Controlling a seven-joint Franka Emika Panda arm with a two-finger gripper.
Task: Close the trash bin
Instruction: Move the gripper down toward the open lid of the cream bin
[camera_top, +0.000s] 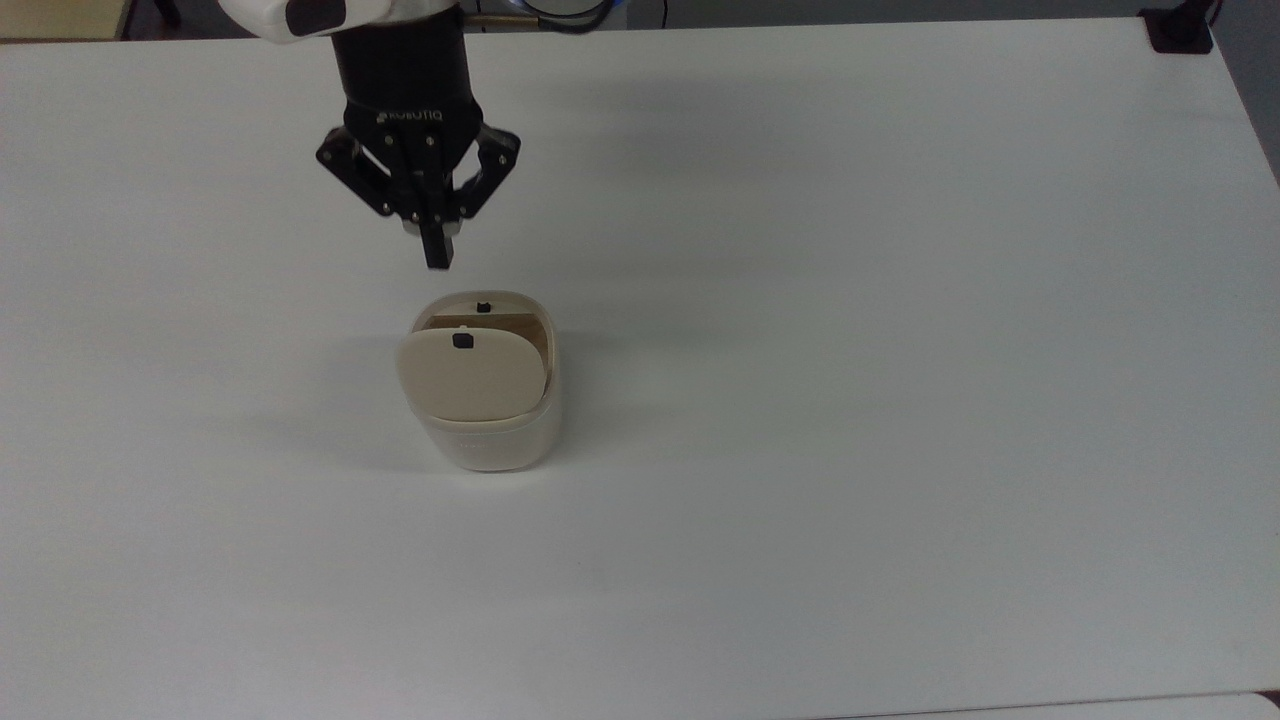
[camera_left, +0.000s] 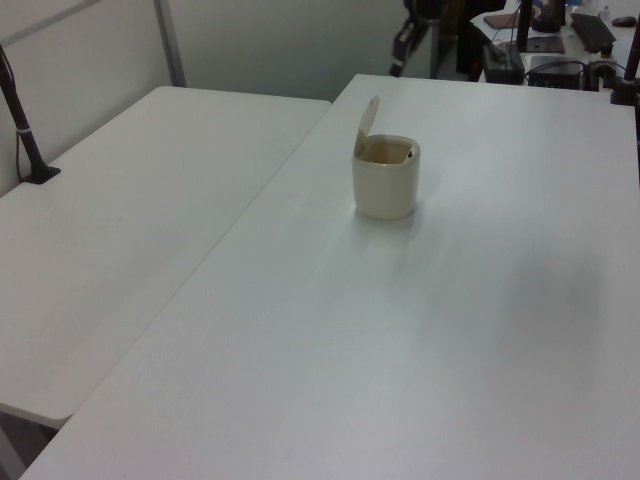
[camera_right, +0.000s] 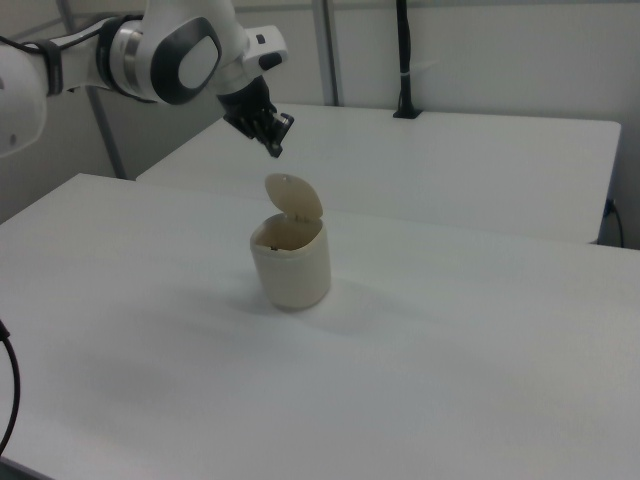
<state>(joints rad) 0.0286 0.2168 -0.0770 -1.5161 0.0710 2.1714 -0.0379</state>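
Observation:
The trash bin (camera_top: 490, 440) stands a little to the top view's left of the middle of the white table (camera_top: 850, 350). It is cream-white, and its beige lid (camera_top: 470, 378) is hinged up, showing a small black button (camera_top: 462, 341) and the open mouth behind it. My black gripper (camera_top: 437, 256) hangs shut with nothing in it, just beyond the bin's far rim in the top view. In the right view the gripper (camera_right: 276, 148) is above and to the left of the raised lid (camera_right: 296, 197), apart from it. The left view shows the bin (camera_left: 386, 185) with its lid (camera_left: 367, 114) upright.
A second white table (camera_left: 120, 210) adjoins on the left view's left, with a black post (camera_left: 20, 115) clamped to it. The same black post (camera_right: 403, 60) stands on the far table in the right view. A black clamp (camera_top: 1180, 30) sits at the top view's upper right corner.

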